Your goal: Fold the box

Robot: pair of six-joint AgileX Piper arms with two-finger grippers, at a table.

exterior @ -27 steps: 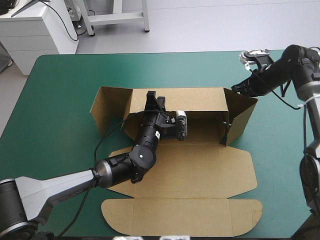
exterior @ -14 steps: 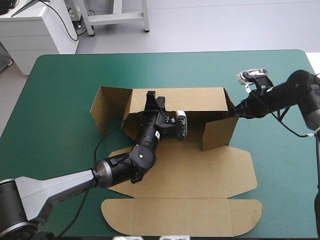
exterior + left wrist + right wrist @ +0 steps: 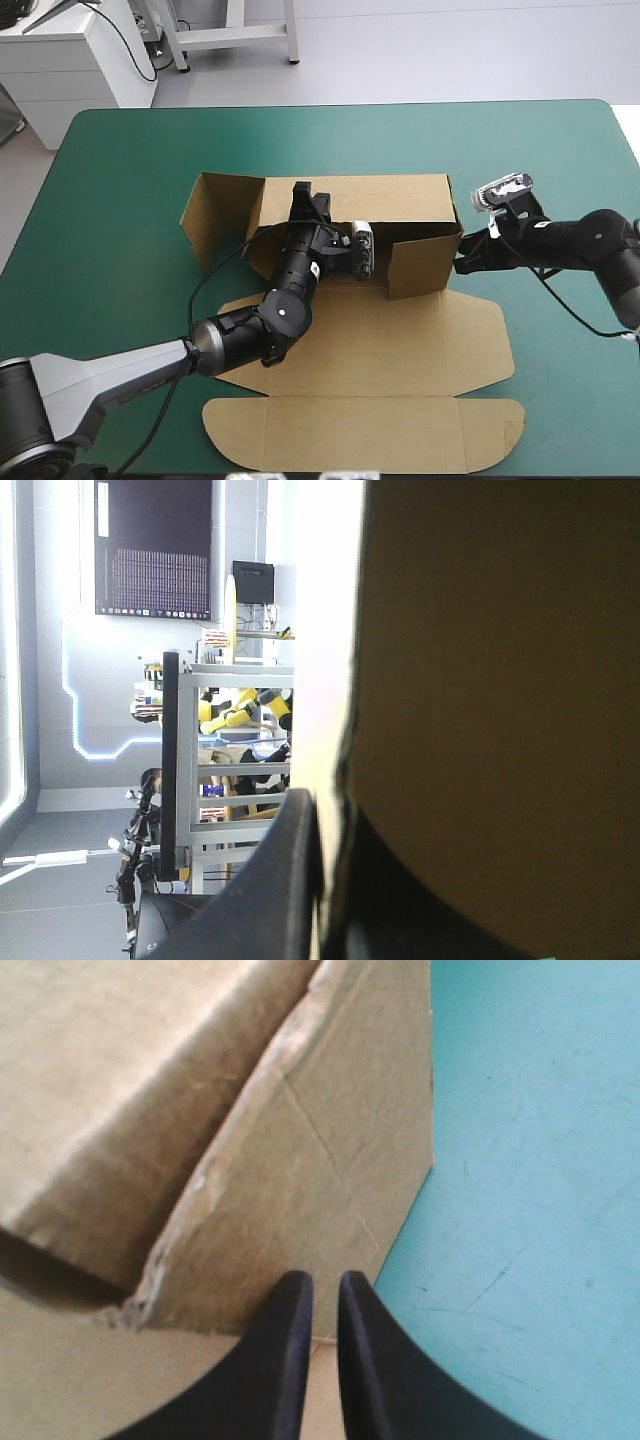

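Lying flat on the teal-green table (image 3: pixel 120 330) toward its near edge, the lid (image 3: pixel 360 432) of the brown box (image 3: pixel 400 340) stretches out from the raised part at mid-table. Past it the right side flap (image 3: pixel 425 265) stands angled inward, with the right gripper (image 3: pixel 463 264), fingers almost together, tips at its outer face. Farther on, the left gripper (image 3: pixel 306 192) pinches the upright back wall (image 3: pixel 400 195), the board between its fingers, while the left flap (image 3: pixel 200 225) splays outward

The brown box (image 3: pixel 380 340) lies partly folded at the middle of the teal-green worktop (image 3: pixel 120 200). Its far wall stands upright. The right end flap is swung inward across the base, and the left one splays outward. The lid and its 1 rounded front flap lie flat toward the near edge.
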